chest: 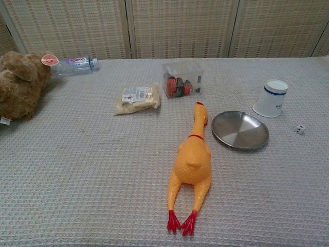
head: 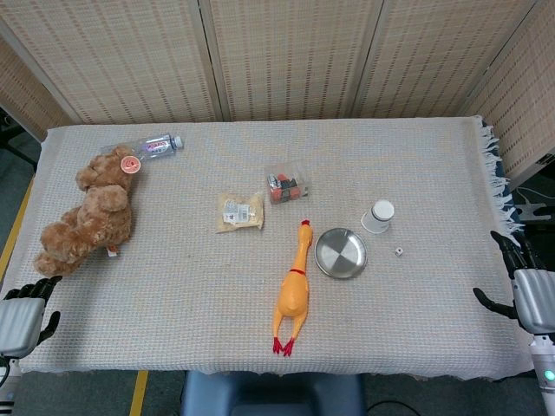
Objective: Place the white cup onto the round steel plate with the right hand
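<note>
Waiting empty with fingers spread, right hand (head: 520, 282) at right tabletop (head: 173, 303) edge, white cup (head: 379, 216) ungrasped just beyond steel plate (head: 340, 253).

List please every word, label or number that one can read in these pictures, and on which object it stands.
Nothing can be read with certainty.
Water bottle: blue and pink label, lettering too blurred.
Snack packet: printed label, too small.
Teddy bear: round orange tag, blurred.
White cup: a blue band and small dark print, too small.
Die: pips too small.

White cup (chest: 271, 98) stands mouth-down on the cloth — just beside the bare round steel plate (chest: 240, 130).
</note>
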`<state>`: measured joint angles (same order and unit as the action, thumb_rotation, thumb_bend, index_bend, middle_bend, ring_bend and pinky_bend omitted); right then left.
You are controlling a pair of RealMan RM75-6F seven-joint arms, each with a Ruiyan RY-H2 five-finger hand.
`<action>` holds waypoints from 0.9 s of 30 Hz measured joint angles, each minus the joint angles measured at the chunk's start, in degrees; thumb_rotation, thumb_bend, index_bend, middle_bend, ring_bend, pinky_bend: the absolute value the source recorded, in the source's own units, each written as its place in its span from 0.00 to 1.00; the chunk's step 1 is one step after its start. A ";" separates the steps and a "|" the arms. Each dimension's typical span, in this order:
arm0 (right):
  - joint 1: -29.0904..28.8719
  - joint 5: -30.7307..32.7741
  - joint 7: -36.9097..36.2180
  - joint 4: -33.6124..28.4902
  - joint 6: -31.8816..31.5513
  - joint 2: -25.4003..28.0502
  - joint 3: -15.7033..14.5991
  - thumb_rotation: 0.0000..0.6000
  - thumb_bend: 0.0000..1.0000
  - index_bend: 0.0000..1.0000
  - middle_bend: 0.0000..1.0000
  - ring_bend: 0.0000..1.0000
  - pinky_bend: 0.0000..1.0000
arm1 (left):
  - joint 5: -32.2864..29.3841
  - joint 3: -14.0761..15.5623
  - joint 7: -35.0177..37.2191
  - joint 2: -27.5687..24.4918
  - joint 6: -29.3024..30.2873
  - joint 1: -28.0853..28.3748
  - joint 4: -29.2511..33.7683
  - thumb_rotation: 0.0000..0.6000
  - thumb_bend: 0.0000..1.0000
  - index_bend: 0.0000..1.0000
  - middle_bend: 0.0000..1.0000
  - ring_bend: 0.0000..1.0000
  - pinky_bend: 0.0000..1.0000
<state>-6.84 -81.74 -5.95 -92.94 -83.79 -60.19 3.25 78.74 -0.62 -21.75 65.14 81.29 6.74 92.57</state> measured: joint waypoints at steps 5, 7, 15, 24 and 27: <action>-0.31 -0.50 -0.32 0.04 1.39 0.36 -0.09 1.00 0.12 0.04 0.11 0.00 0.29 | -0.02 -0.17 -0.61 0.14 0.22 -0.07 0.07 1.00 0.39 0.17 0.23 0.29 0.37; -0.62 -1.20 -0.99 0.09 2.31 0.76 -0.34 1.00 0.12 0.05 0.11 0.00 0.29 | -0.08 -0.18 -1.03 0.40 0.13 -0.06 -0.06 1.00 0.39 0.15 0.22 0.28 0.36; -3.14 -3.99 -2.51 1.67 7.04 1.47 -1.22 1.00 0.12 0.11 0.18 0.04 0.31 | 0.19 -0.33 -0.46 0.69 0.09 -0.04 -0.43 1.00 0.38 0.03 0.18 0.25 0.36; -5.56 -5.22 5.13 5.71 8.80 -3.24 -0.86 1.00 0.12 0.36 0.74 0.59 0.79 | 0.99 0.02 0.97 -0.03 -0.26 -0.10 0.29 1.00 0.38 0.01 0.18 0.25 0.36; -6.58 -6.24 7.18 9.80 8.27 -7.31 -0.31 1.00 0.12 0.42 0.82 0.67 0.87 | 0.64 0.01 1.39 -0.31 -0.53 -0.15 0.46 1.00 0.38 0.00 0.18 0.25 0.36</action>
<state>-13.41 -87.98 1.24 -83.14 -75.52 -67.50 2.94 79.38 -0.62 -20.35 64.83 80.76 6.59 93.03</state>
